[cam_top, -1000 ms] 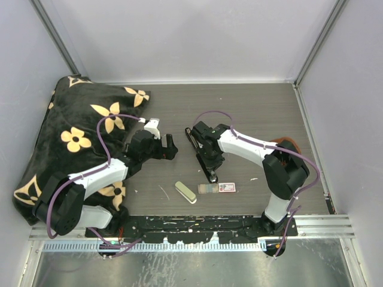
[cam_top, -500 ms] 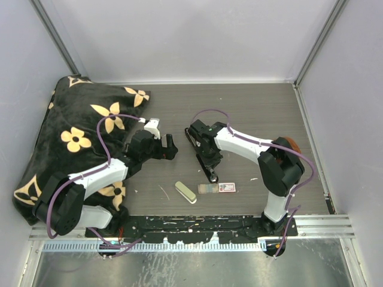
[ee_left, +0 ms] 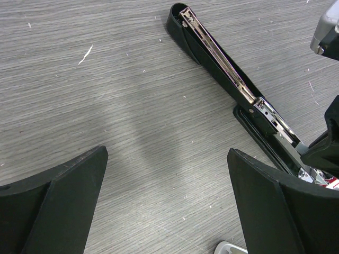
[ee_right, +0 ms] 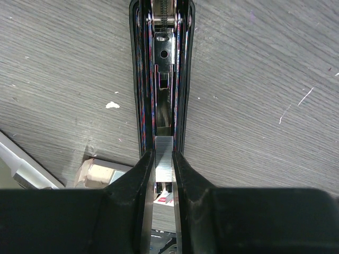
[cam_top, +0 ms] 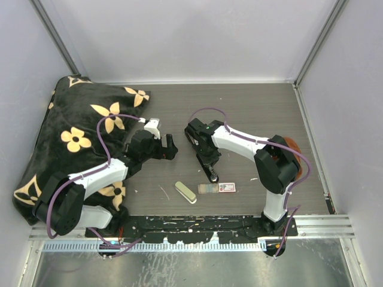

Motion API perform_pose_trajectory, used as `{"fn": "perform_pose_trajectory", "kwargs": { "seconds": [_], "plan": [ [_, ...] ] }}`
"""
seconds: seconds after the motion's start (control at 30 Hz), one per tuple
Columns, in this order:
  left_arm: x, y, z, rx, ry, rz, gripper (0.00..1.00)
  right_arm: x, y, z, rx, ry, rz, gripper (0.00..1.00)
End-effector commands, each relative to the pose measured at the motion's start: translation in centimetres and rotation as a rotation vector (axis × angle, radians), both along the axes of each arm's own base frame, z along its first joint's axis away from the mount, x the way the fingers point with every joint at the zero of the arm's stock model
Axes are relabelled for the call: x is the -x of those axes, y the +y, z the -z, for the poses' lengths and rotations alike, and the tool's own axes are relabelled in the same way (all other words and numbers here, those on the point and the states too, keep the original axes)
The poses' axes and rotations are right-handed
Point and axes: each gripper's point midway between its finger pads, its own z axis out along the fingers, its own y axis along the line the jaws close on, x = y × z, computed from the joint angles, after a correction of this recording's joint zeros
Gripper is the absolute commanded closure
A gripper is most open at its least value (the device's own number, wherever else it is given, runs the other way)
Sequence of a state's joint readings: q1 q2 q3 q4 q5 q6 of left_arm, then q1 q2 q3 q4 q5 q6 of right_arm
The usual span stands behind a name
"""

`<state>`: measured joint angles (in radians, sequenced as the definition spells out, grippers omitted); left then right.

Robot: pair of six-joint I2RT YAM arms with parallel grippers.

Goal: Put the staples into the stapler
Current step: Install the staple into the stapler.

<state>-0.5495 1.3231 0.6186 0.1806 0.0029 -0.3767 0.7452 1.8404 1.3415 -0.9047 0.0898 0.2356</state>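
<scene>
Staples: short silvery strip, pinched end-on between the right fingers, right over the open channel of the stapler and lined up with its length

Seated or not: honestly can't tell from the wrist view whether the strip is already down in the channel or just hanging above it, looks like it's at least touching the rails

Right end effector: nearly pressed together, clamped on the strip, fingers either side of it

Left end effector: spread wide, holding nothing, hovering low over bare surface just beside the stapler's far end

Stapler layout: black, flipped open and lying long on the surface, roughly mid-scene between the two arms, chrome rail showing in the left wrist view

Box: tiny red-and-white cardboard one flat near the front edge, just beside the stapler's near tip

Other bits: cream-green oblong left of the box, apart from it; black blanket with tan flowers bunched along the left side, under the left arm
</scene>
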Motion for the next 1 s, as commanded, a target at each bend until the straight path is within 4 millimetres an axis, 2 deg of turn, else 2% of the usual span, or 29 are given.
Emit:
{"fn": "perform_pose_trajectory", "kwargs": {
  "seconds": [0.0,0.3,0.97],
  "plan": [
    [-0.7,0.1,-1.8,0.014,-0.062,-0.013,0.01,-1.4,0.2,-1.1,0.011,-0.058,-0.021,0.79],
    [-0.6,0.2,-1.9,0.014,-0.066,-0.014,0.01,-1.6,0.1,-1.2,0.018,-0.066,-0.019,0.78],
    [-0.6,0.2,-1.8,0.015,-0.067,-0.014,0.01,-1.8,0.4,-2.5,-0.010,-0.089,-0.020,0.62]
  ]
}}
